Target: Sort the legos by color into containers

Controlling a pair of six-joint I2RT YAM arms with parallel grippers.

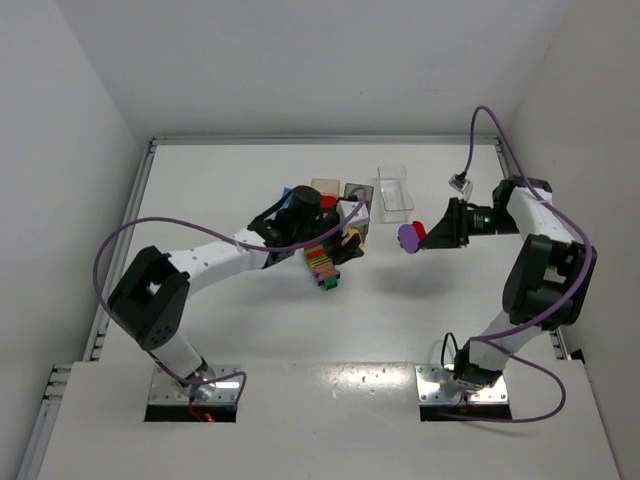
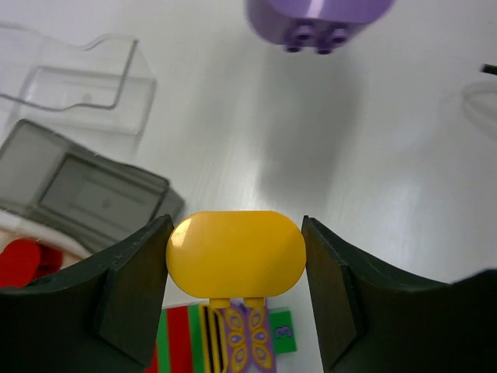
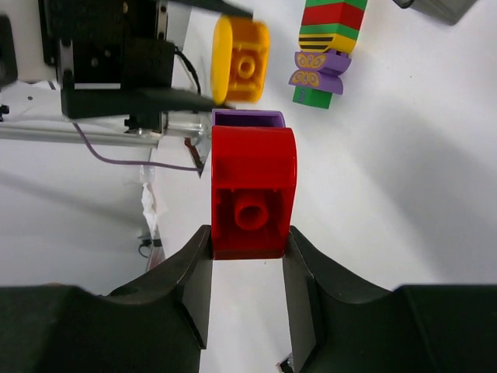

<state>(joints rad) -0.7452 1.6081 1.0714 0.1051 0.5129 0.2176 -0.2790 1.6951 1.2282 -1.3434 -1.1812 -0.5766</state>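
Observation:
My left gripper (image 2: 235,233) is shut on a yellow rounded lego (image 2: 235,252), which sits between both pads. A multicoloured striped stack (image 2: 225,338) shows just beyond it; I cannot tell whether they touch. From above, the left gripper (image 1: 345,245) hangs beside the stack (image 1: 322,265). My right gripper (image 3: 247,241) is shut on a red lego (image 3: 252,194) with a purple lego (image 3: 247,118) against its far side. This pair (image 1: 410,236) is held above the table, right of the stack. The containers stand behind: pale orange (image 1: 325,186), dark grey (image 1: 357,192), clear (image 1: 394,190), and blue (image 1: 287,193), mostly hidden.
A red lego (image 1: 328,201) lies in the row of bins, seen also as a red lego (image 2: 19,263) at the left wrist view's edge. A small connector (image 1: 459,183) and purple cable (image 1: 500,135) hang near the right arm. White walls enclose the table.

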